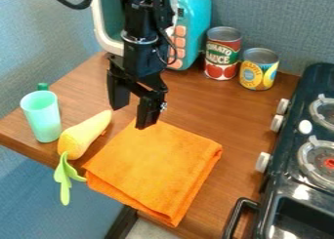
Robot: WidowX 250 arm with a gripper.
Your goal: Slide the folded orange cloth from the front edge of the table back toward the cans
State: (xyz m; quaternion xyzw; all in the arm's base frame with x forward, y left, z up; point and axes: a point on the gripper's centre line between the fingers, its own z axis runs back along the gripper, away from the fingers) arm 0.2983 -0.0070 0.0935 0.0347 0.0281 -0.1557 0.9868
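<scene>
Slanting beside orange cloth (156,169), a yellow vegetable (81,135) points tip-first — toward the spread pincer (132,117).

The stove (267,211) and toy microwave (194,13) are cropped, the gripper (132,115) covers a bit of the folded orange cloth (153,167) — and the cup (43,118) mostly hides something green (43,87) (unidentifiable).

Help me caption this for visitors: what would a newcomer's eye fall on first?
Probably the orange cloth, folded on the wooden counter, with the black claw hanging open by its far corner. Next comes the yellow toy vegetable at the left edge, its green leaves overhanging. The turquoise toy microwave behind the arm also stands out.
</scene>
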